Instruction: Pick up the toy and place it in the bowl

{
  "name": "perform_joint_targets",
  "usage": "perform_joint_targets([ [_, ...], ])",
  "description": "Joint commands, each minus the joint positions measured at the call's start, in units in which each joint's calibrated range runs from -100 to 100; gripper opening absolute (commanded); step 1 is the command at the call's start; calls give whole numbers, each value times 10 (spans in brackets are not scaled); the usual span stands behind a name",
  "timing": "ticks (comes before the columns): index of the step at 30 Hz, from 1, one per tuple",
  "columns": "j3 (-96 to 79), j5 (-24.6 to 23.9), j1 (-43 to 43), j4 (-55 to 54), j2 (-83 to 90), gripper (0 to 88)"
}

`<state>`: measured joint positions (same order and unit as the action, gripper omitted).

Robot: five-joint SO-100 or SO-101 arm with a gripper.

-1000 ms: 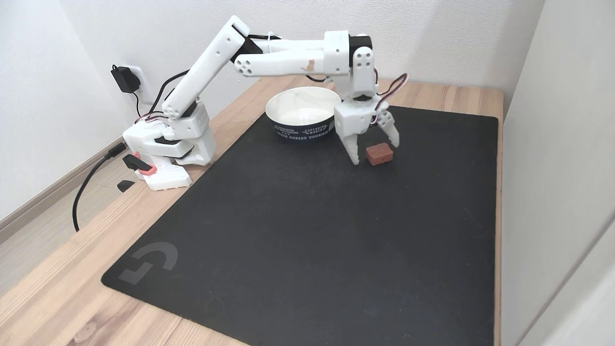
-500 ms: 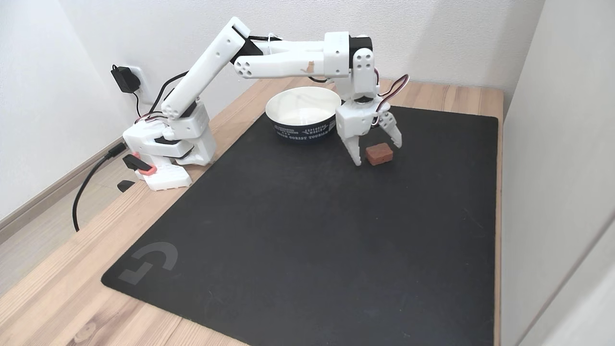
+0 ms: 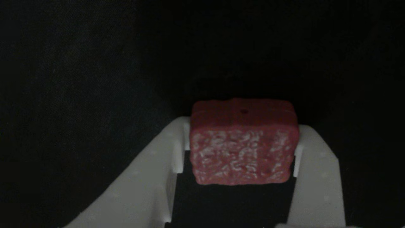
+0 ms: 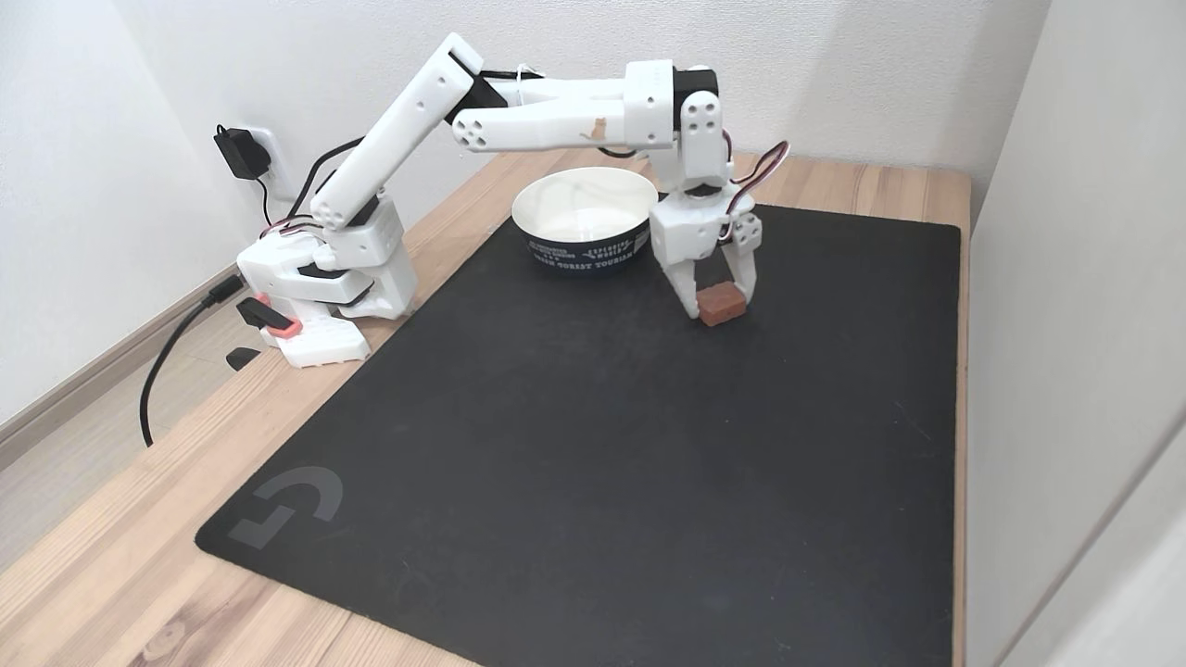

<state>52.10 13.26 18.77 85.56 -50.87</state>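
Close pincer (image 3: pixel 242 148) view; high fixed view

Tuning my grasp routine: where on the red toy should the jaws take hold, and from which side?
From above, on the toy's two short end faces. They are flat and parallel, the block lies flat on the black mat, and the gripper already straddles it that way, a jaw against each end.
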Motion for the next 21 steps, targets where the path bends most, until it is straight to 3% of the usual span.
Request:
perform_joint_targets([
  [1, 0, -3, 1, -7, -2, 24],
  [15, 39, -5, 57, 2, 168, 23],
  [21, -61, -57, 67, 2, 271, 23],
])
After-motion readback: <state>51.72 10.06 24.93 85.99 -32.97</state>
